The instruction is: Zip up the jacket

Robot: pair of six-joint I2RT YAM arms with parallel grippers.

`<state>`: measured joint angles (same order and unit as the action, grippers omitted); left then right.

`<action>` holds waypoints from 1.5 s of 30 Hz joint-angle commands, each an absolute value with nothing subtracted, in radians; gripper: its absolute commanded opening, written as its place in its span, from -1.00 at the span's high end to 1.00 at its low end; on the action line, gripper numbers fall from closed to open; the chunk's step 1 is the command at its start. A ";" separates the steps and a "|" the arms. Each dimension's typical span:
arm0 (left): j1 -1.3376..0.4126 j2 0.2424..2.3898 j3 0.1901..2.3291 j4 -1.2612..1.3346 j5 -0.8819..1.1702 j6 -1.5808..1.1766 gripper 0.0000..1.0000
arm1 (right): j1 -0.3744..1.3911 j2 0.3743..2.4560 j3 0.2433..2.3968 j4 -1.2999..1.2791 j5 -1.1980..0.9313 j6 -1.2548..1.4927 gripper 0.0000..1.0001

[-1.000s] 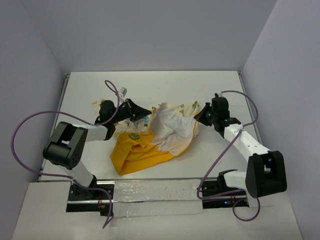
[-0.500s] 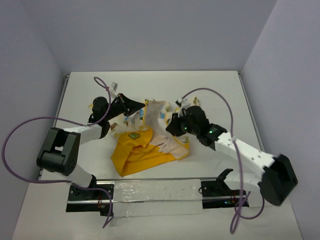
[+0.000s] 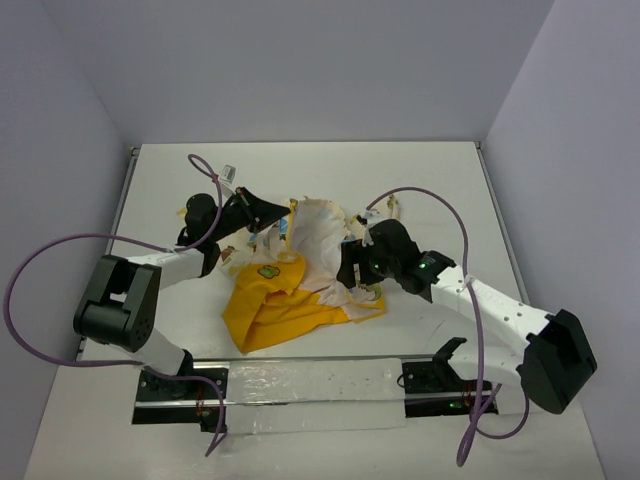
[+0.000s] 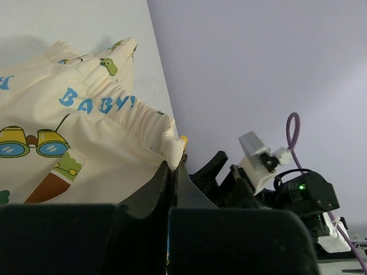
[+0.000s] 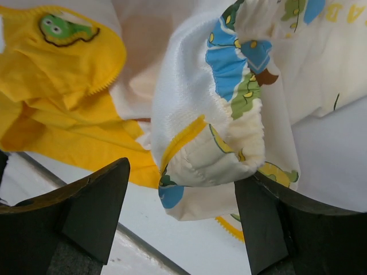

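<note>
Your left pincer [image 4: 172, 171] is clenched on a gathered cream edge of the jacket [image 3: 290, 300], and the cloth spreads away in front of its tips. Your right pincer [image 5: 180, 200] stands wide apart and holds nothing; a rolled cuff of the jacket lies between its fingers. The jacket is crumpled and open, with the yellow lining showing. I cannot make out the zipper, so zipping seems not yet begun.

We see the table [image 3: 420, 170] from above and behind the bases [image 3: 170, 385], facing 12 o'clock. Our left wrist view hugs the jacket [image 4: 86, 132], facing 3 o'clock toward the right arm [image 4: 298, 195]. Our right wrist view looks down close, toward 10 o'clock. All share the jacket.
</note>
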<state>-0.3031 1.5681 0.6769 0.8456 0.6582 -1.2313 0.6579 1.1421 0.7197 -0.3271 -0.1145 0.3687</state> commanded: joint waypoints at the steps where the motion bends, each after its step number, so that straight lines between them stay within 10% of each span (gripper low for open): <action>1: -0.298 1.526 0.704 0.841 0.655 -1.201 1.00 | 0.633 1.068 0.789 -0.346 -0.064 0.395 -0.61; 24: -0.298 1.519 0.694 0.845 0.667 -1.196 1.00 | 0.529 0.907 0.622 -0.181 -0.115 0.544 -0.65; 45: -0.298 1.516 0.693 0.838 0.671 -1.187 1.00 | 0.529 0.973 0.567 -0.042 -0.135 0.601 0.11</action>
<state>-0.3031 1.5318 0.6769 0.7965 0.6592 -1.1957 0.5320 0.9605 0.5606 -0.1114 -0.1374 0.5882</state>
